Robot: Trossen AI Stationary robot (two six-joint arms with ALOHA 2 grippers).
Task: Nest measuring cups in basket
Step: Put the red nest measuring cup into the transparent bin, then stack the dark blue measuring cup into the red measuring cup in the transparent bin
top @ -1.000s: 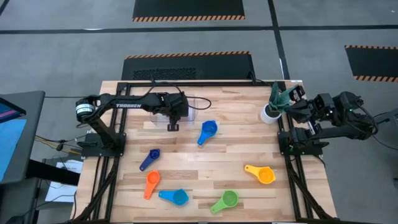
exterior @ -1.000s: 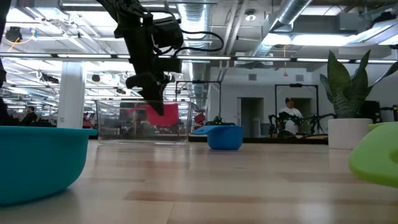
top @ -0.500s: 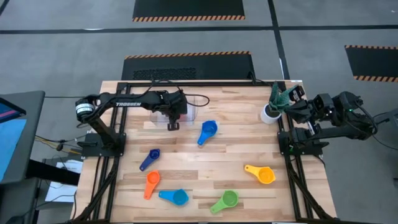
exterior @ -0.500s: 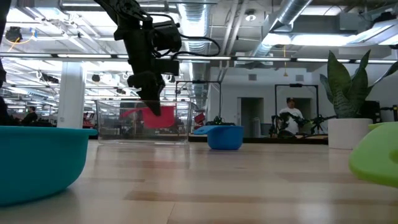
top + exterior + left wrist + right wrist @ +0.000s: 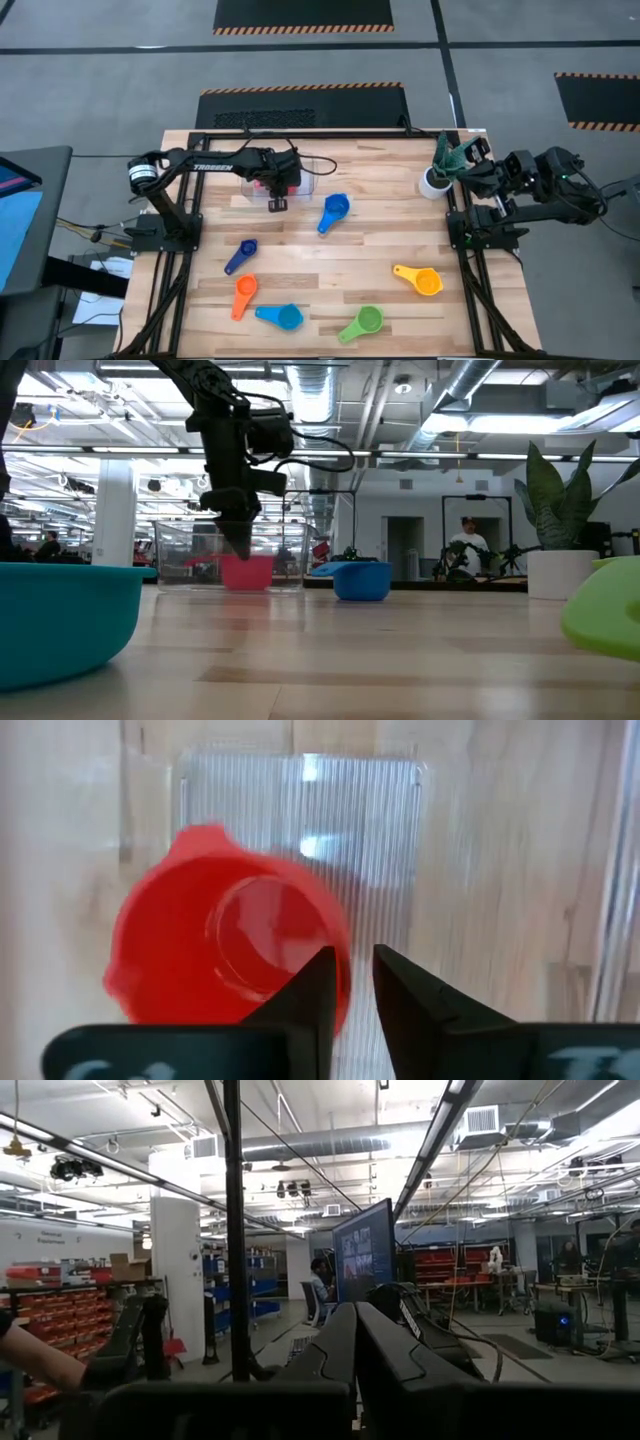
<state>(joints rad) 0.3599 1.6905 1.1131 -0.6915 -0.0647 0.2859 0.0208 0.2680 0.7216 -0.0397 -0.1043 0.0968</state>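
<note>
The red cup [image 5: 225,955] sits upright on the floor of the clear basket [image 5: 350,830], mouth up. In the low view the red cup [image 5: 245,572] stands level, handle out to one side. My left gripper [image 5: 355,985] hangs over the basket [image 5: 305,178] pointing down. Its fingers are a narrow gap apart astride the cup's rim, one over the bowl and one outside. The arm mostly hides the cup from above. My right gripper [image 5: 354,1330] is shut and waits at the table's right edge by the plant. My left gripper comes at the red cup's rim [image 5: 343,970] from above, with that rim between its fingers. Basket floor shows between the rim and the outer finger [image 5: 400,995]. The inner finger overlaps the rim, and I cannot tell whether it touches.
Loose on the table lie a blue cup [image 5: 335,212], a dark blue cup [image 5: 240,255], an orange cup [image 5: 243,296], a light blue cup [image 5: 280,316], a green cup [image 5: 362,322] and a yellow cup [image 5: 420,280]. A white plant pot [image 5: 433,183] stands near the far right.
My left gripper has come down into the basket and shifted a little toward the table's left. The red cup hung tilted below the fingers a second ago and now stands level on the basket floor.
</note>
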